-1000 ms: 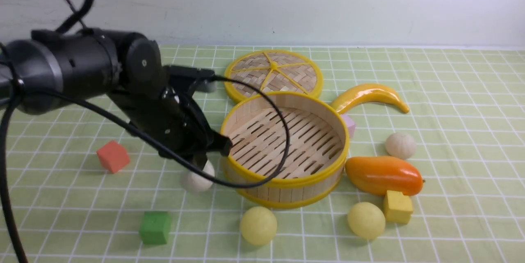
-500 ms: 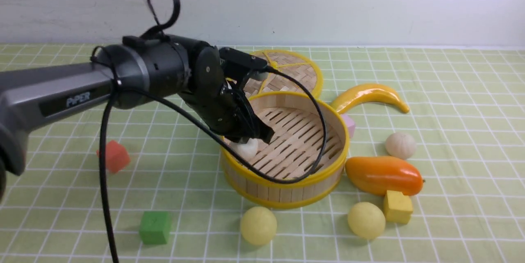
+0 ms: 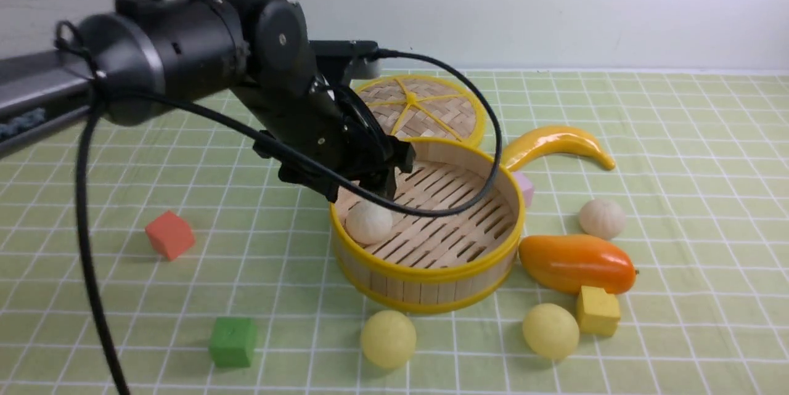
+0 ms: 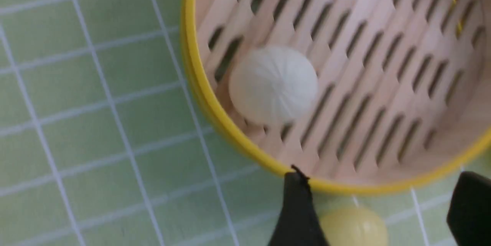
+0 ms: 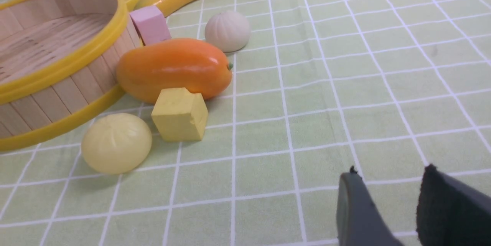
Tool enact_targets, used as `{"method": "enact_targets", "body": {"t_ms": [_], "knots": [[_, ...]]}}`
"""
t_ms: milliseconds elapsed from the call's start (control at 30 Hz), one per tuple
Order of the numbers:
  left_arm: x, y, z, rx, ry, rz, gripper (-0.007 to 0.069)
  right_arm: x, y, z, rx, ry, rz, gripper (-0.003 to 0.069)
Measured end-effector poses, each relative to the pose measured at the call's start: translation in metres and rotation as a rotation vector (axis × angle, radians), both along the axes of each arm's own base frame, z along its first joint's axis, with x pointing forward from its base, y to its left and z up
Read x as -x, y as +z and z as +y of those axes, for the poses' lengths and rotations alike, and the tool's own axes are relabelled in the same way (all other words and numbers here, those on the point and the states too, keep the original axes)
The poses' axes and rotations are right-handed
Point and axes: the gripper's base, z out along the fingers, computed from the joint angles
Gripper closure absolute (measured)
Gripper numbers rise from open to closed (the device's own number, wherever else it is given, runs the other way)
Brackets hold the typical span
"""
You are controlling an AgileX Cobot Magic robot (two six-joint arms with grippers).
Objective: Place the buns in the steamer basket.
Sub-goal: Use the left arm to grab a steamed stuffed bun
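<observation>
Across the tabletop spreads the green checked cloth (image 3: 678,154), and everything else sits on it. Next in bulk is my left arm (image 3: 172,56), reaching from the left over the near-left rim of the steamer basket (image 3: 431,275). My left gripper (image 4: 378,184) hangs above that rim with its jaws spread wide and nothing between them. The basket stands upright at the middle of the cloth, and the flat woven lid (image 3: 412,108) lies just behind it. To the basket's right the banana (image 3: 555,142) curves away from the back rim, and the orange mango (image 3: 576,262) lies just beside the wall, nearer to me. Of the 4 buns, 1 is inside: the white pleated bun (image 3: 368,222) rests on the slat floor by the left wall, free of the gripper. The other 3 are on the cloth: a second white bun (image 3: 602,218) beyond the mango, a yellow bun (image 3: 388,339) just in front of the basket, and another yellow bun (image 3: 550,330) in front of the mango, beside the yellow cube (image 3: 596,310). A pink cube (image 3: 524,188) peeks from behind the basket's right wall. The red cube (image 3: 169,234) and green cube (image 3: 233,341) sit well apart on the left. My right gripper (image 5: 391,169) shows only its 2 fingertips (image 5: 355,207) low over bare cloth, parted a little, holding nothing.
</observation>
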Motion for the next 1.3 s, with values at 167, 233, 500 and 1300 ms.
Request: {"method": "enact_targets", "body": {"t_ms": [167, 233, 500, 1300], "knots": [[0.054, -0.015, -0.025, -0.098, -0.140, 0.140, 0.0445, 0.000, 0.000, 0.000, 0.000, 0.000, 0.000, 0.0418], [0.069, -0.033, -0.038, -0.143, -0.202, 0.183, 0.0538, 0.000, 0.000, 0.000, 0.000, 0.000, 0.000, 0.0418], [0.059, -0.055, -0.050, -0.161, -0.225, 0.094, 0.0566, 0.000, 0.000, 0.000, 0.000, 0.000, 0.000, 0.0418], [0.039, -0.109, -0.057, -0.285, -0.263, 0.088, 0.0344, 0.000, 0.000, 0.000, 0.000, 0.000, 0.000, 0.0418]]}}
